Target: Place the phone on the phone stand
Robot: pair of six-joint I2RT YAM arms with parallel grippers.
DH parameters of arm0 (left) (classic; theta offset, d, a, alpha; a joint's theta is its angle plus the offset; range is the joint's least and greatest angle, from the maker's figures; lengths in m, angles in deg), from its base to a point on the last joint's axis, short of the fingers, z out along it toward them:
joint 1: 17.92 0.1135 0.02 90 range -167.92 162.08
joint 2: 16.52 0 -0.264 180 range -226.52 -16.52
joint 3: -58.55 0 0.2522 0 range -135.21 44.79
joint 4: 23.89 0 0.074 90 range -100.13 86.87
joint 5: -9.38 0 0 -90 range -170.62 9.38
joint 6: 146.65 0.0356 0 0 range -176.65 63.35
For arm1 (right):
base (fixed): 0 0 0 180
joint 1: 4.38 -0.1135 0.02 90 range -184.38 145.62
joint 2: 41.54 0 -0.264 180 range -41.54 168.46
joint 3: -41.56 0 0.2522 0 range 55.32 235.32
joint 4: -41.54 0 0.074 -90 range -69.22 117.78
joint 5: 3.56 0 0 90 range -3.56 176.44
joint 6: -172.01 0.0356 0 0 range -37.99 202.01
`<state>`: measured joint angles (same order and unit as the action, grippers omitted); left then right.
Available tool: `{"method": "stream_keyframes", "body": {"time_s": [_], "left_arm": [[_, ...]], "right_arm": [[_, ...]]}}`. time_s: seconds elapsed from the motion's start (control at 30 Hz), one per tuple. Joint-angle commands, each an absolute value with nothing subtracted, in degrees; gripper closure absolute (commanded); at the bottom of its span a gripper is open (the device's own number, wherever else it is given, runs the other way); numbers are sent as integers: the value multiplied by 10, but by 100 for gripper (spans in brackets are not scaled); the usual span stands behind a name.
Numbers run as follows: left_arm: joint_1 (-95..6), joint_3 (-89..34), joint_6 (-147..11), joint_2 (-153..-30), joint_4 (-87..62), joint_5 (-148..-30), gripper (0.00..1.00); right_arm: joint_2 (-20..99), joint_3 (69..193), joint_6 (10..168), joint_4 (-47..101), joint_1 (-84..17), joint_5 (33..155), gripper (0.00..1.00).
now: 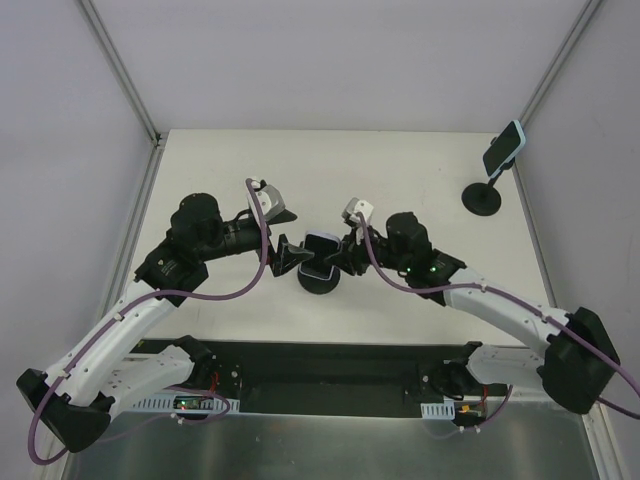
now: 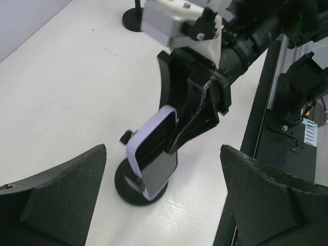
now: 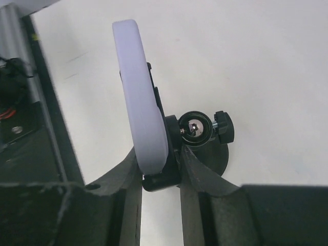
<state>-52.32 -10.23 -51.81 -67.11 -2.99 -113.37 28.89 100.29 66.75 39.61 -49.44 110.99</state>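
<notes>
A phone (image 1: 320, 243) in a lavender case sits tilted in the cradle of a black phone stand (image 1: 320, 283) with a round base, mid-table. My right gripper (image 1: 341, 256) reaches in from the right. In the right wrist view its jaws (image 3: 160, 154) are shut on the phone (image 3: 141, 113) and the cradle behind it, just above the stand's ball joint (image 3: 197, 128). My left gripper (image 1: 286, 256) hangs open just left of the stand. From the left wrist, the phone (image 2: 154, 154) stands between and beyond its wide-apart fingers (image 2: 66, 200), untouched by them.
A second black stand (image 1: 482, 196) holding a phone in a teal case (image 1: 503, 150) stands at the far right of the table. White walls close in the left, back and right. A black rail (image 1: 330, 365) runs along the near edge.
</notes>
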Motion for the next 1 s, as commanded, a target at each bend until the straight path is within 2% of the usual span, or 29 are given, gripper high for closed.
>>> {"method": "stream_keyframes", "body": {"time_s": [0.0, 0.03, 0.13, 0.23, 0.37, 0.4, 0.57, 0.67, 0.73, 0.97], "left_arm": [[-517, -104, -527, -668, -52, -1145, 9], [-517, -104, -528, -667, -52, -1145, 9], [-517, -107, -531, -668, -52, -1152, 9], [-517, -108, -535, -668, -51, -1159, 10], [-518, -109, -537, -664, -52, -1165, 9], [-518, -110, -538, -664, -53, -1169, 10], [-518, -109, -542, -658, -55, -1180, 11], [-521, -107, -540, -657, -56, -1174, 11], [-524, -108, -543, -659, -56, -1174, 11], [-528, -106, -547, -668, -61, -1181, 11]], "right_arm": [[183, 936, 681, 420, -489, 824, 100], [149, 927, 685, 413, -485, 729, 100], [96, 920, 707, 344, -458, 590, 100], [55, 913, 731, 292, -389, 552, 100], [29, 914, 727, 257, -241, 566, 99], [28, 913, 727, 259, -210, 582, 100], [76, 927, 730, 319, 20, 823, 100], [102, 921, 743, 375, 119, 952, 100], [134, 914, 729, 421, 154, 1062, 99], [193, 919, 716, 481, 198, 1120, 100]]}}
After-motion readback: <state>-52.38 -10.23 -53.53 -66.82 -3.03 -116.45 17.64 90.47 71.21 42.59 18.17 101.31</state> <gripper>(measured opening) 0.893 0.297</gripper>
